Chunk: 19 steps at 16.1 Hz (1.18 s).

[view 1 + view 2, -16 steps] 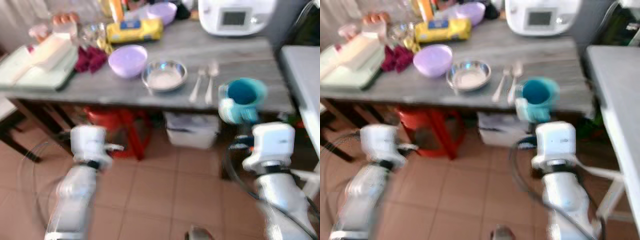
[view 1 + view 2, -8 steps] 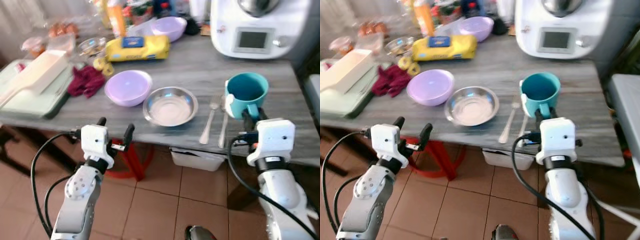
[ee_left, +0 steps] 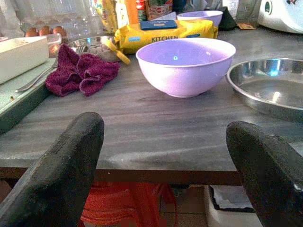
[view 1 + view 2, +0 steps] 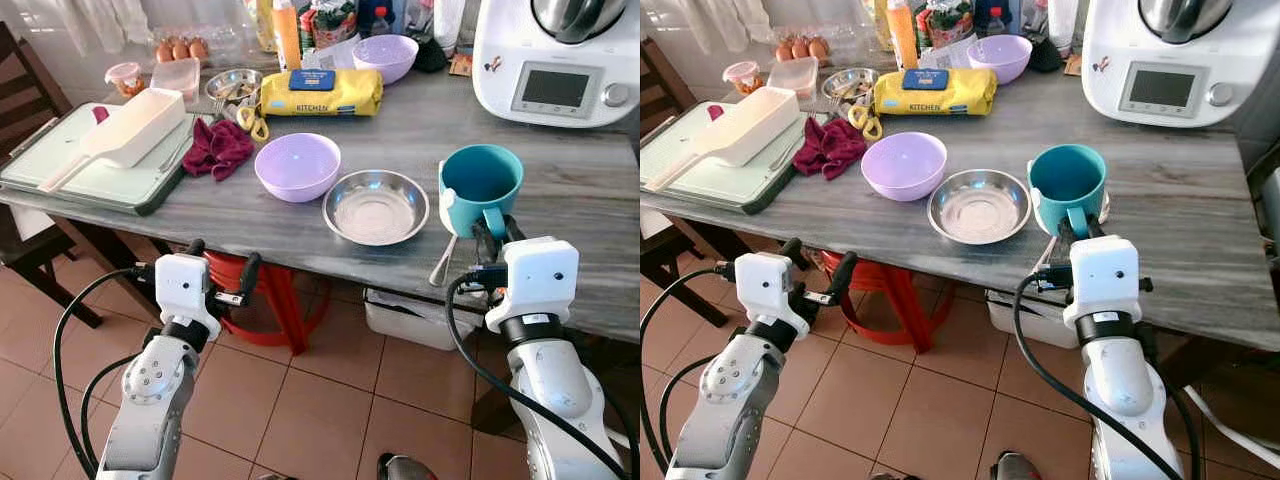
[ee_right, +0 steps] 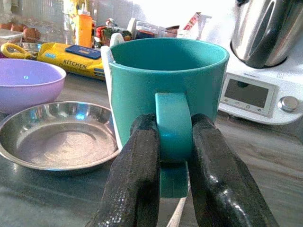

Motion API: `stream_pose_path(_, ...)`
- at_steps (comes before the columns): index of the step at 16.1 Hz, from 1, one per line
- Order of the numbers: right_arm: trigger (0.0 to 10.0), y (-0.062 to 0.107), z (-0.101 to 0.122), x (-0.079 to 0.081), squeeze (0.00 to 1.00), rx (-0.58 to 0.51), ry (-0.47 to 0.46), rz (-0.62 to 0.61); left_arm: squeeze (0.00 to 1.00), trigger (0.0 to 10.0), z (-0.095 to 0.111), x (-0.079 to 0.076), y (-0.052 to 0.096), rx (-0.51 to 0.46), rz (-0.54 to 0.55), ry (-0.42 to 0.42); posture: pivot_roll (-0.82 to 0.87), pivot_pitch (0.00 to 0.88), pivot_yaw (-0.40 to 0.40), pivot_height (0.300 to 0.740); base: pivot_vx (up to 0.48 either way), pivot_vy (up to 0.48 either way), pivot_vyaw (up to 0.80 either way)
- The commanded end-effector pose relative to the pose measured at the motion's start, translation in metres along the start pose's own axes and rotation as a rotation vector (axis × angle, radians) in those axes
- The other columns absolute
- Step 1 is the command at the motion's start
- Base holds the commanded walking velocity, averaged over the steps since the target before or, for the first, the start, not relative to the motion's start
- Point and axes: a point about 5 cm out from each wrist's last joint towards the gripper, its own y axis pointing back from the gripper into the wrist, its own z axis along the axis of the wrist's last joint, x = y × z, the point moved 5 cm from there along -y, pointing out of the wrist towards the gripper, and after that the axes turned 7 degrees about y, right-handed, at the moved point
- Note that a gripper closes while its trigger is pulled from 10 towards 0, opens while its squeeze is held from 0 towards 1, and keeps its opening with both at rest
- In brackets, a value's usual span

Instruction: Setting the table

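A teal mug (image 4: pixel 480 188) is held upright above the front right of the grey table (image 4: pixel 590 200), its handle toward me. My right gripper (image 5: pixel 173 124) is shut on that handle, one finger (image 5: pixel 137 175) on each side. A spoon handle (image 4: pixel 443 268) pokes out from under the mug. Just left of it sit a shallow steel bowl (image 4: pixel 376 207) and a lilac bowl (image 4: pixel 297 165). My left gripper (image 4: pixel 218 265) is open, low in front of the table edge, facing the lilac bowl (image 3: pixel 184 64) with nothing between its fingers (image 3: pixel 66 175).
A green board with a white scoop (image 4: pixel 100 150) fills the table's left end, beside a crumpled red cloth (image 4: pixel 218 148). A yellow packet (image 4: pixel 320 92), a second lilac bowl (image 4: pixel 385 57) and a white appliance (image 4: pixel 560 55) stand at the back. A red stool (image 4: pixel 270 290) sits underneath.
The whole picture has shifted and sharpened, so the camera moved. The mug stays in my right gripper and now covers most of the spoons. My left gripper remains open.
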Motion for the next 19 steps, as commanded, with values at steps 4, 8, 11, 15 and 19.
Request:
stream_pose_path(4,10.0,-0.007,0.007,-0.007,0.00,-0.031,0.003,-0.018,0.00,10.0,0.003,-0.019,-0.002,0.007,-0.125,0.006,-0.15,0.171,0.111,0.740,0.000,0.000,0.00)
stream_pose_path(8,10.0,-0.037,0.010,-0.023,0.00,-0.050,-0.006,-0.043,0.00,10.0,0.008,-0.035,-0.004,0.002,-0.217,0.012,-0.13,0.189,0.122,0.740,0.000,0.000,0.00)
stream_pose_path(11,10.0,-0.056,0.008,-0.028,0.00,-0.045,-0.009,-0.047,0.00,10.0,0.009,-0.034,-0.001,0.013,-0.239,-0.002,-0.12,0.204,0.128,0.740,0.000,0.000,0.00)
stream_pose_path(15,10.0,-0.064,0.004,-0.039,0.00,-0.038,-0.011,-0.065,0.00,10.0,0.011,-0.033,0.007,0.024,-0.244,0.000,-0.10,0.232,0.131,0.740,0.000,0.000,0.00)
stream_pose_path(19,10.0,-0.051,0.031,-0.045,0.00,-0.146,0.116,-0.127,0.00,10.0,0.018,-0.031,0.002,-0.002,-0.205,-0.002,-0.11,0.231,0.126,0.740,0.000,0.000,0.00)
